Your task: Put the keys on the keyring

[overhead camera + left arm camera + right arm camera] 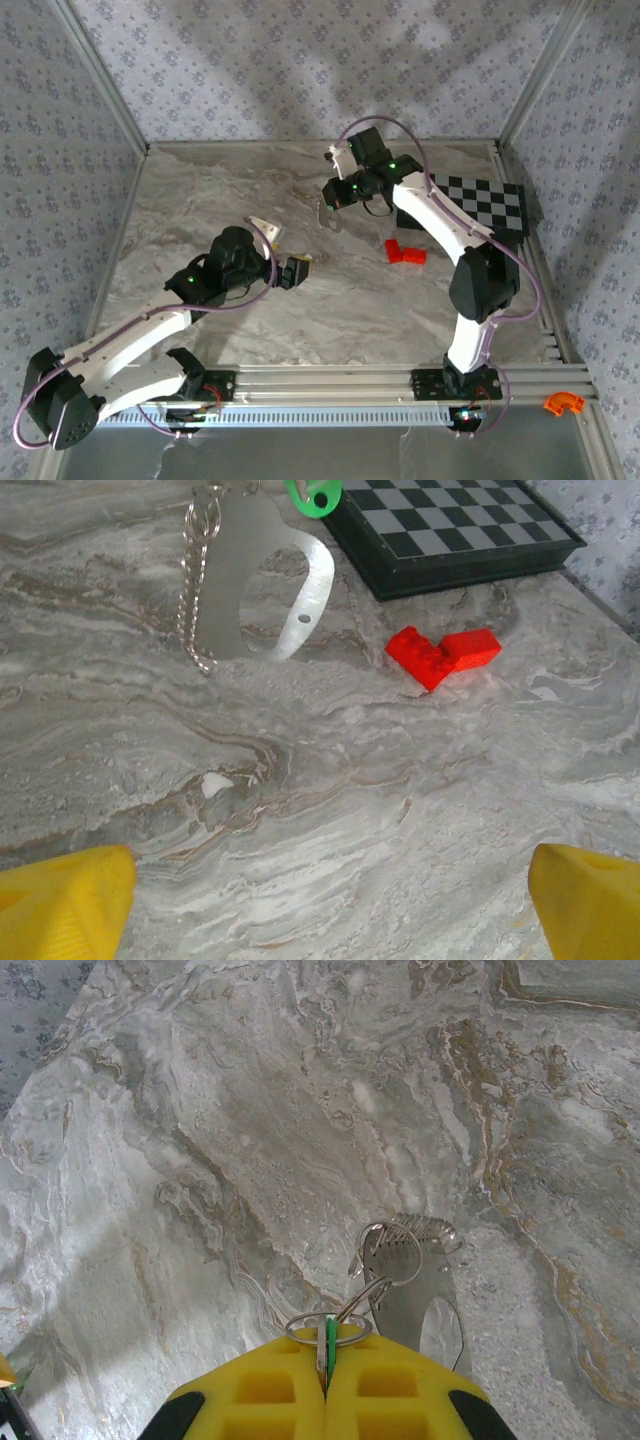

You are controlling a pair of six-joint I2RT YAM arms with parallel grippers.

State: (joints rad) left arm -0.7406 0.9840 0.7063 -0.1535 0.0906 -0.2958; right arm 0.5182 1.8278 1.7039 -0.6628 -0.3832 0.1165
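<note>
We see right jaws clamped on green key (pixel 327 1335) w/ keyring (pixel 188 610) dangling beneath. Left jaws spread wide, empty, above surface (pixel 330 780). Left wrist cam adds red bricks (pixel 441 653) & chessboard (pixel 450 520).

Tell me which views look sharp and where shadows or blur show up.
Top external: soft, broad shadows on the back wall, no harsh glare. Left wrist: red bricks and keyring crisp, the left gripper slightly soft at the bottom corners. Right wrist: green key and marble table sharp, shaded darker toward the left edge.
</note>
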